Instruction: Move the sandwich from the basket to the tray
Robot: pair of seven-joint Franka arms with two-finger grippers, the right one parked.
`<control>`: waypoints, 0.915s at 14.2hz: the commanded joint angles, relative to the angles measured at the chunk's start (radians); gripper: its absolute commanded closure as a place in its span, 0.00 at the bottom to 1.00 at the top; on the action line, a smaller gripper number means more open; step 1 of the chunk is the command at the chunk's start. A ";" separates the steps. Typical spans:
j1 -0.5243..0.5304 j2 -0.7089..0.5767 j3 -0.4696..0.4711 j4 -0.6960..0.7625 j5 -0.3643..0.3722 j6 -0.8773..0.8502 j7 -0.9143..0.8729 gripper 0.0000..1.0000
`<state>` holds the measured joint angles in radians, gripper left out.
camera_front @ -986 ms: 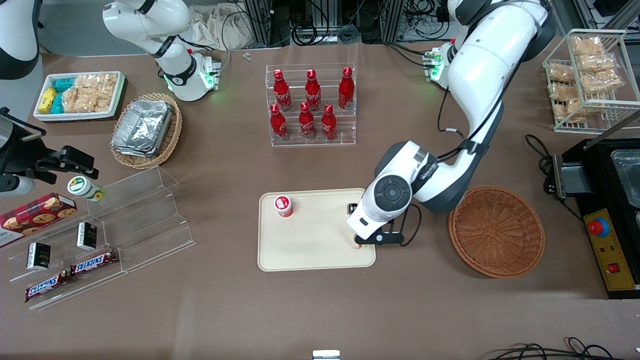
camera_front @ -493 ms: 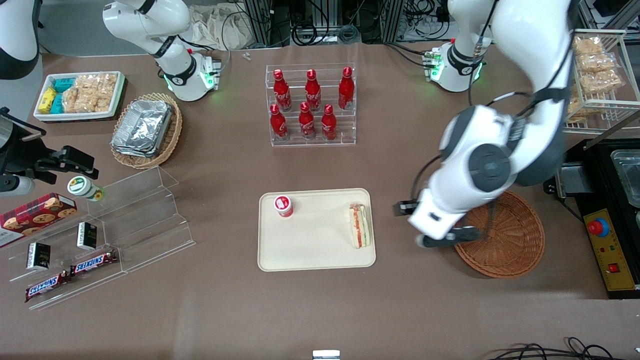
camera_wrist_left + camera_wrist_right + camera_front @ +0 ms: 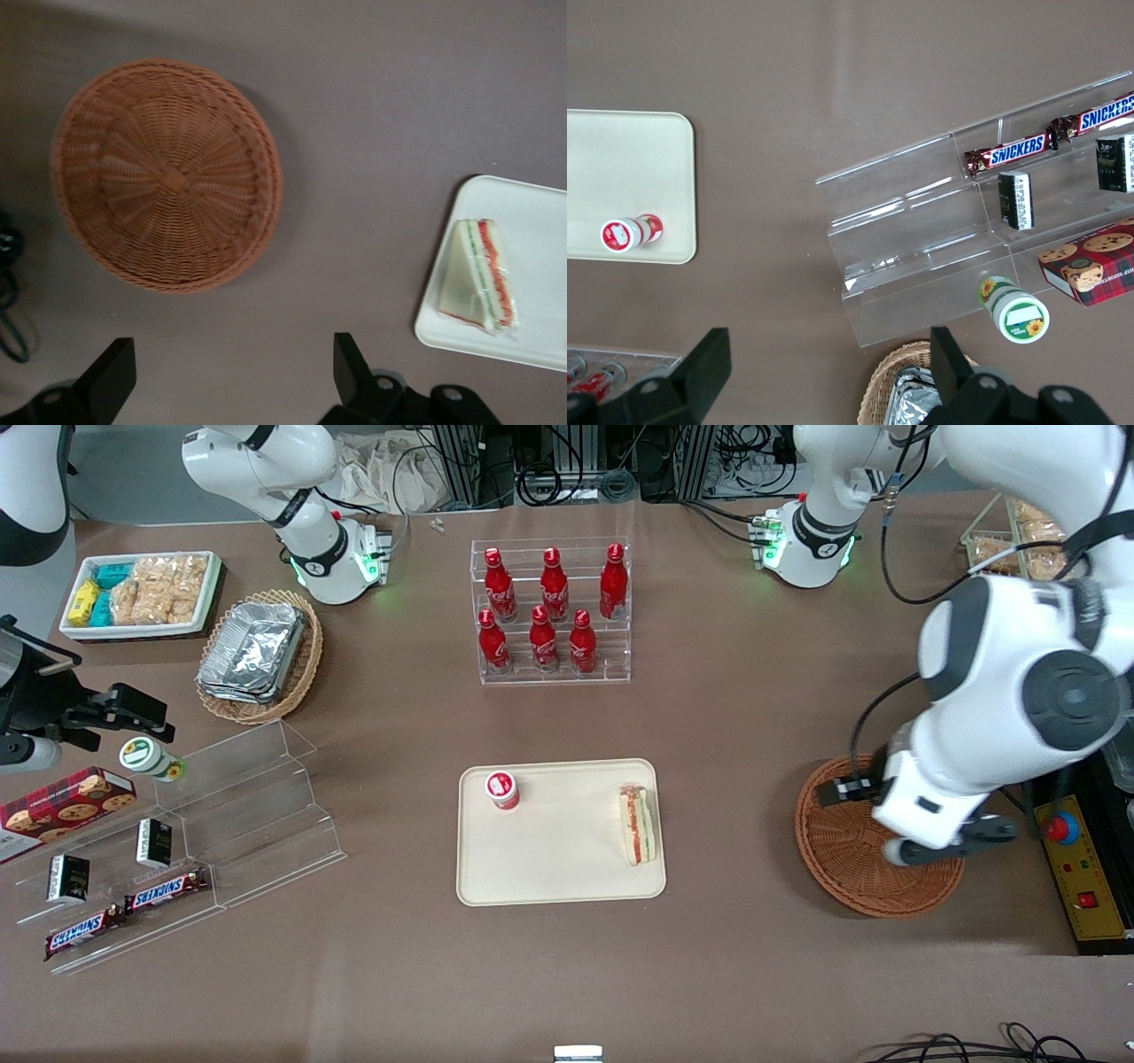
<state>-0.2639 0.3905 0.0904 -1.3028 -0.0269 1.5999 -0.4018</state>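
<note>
Lying lengthwise along the tray's (image 3: pixel 549 868) basket-side edge, sandwich (image 3: pixel 638 825); open empty hand (image 3: pixel 232 372) above basket (image 3: pixel 850 868).

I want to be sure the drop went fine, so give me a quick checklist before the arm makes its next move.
1. Sandwich on the tray: ok, lying near the edge toward the working arm's end.
2. Basket has nothing in it: ok.
3. Gripper open and holding nothing: ok.
4. Gripper clear of the tray: ok, it hangs above the basket.
5. Small red-capped bottle upright on the tray: ok, apart from the sandwich.
</note>
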 commanded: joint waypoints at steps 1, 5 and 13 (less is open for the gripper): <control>-0.011 -0.061 0.035 -0.023 -0.018 -0.037 0.046 0.01; -0.011 -0.070 0.052 -0.023 -0.018 -0.058 0.054 0.01; -0.011 -0.062 0.051 -0.024 0.082 -0.077 0.055 0.01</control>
<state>-0.2699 0.3408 0.1316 -1.3286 0.0401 1.5490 -0.3589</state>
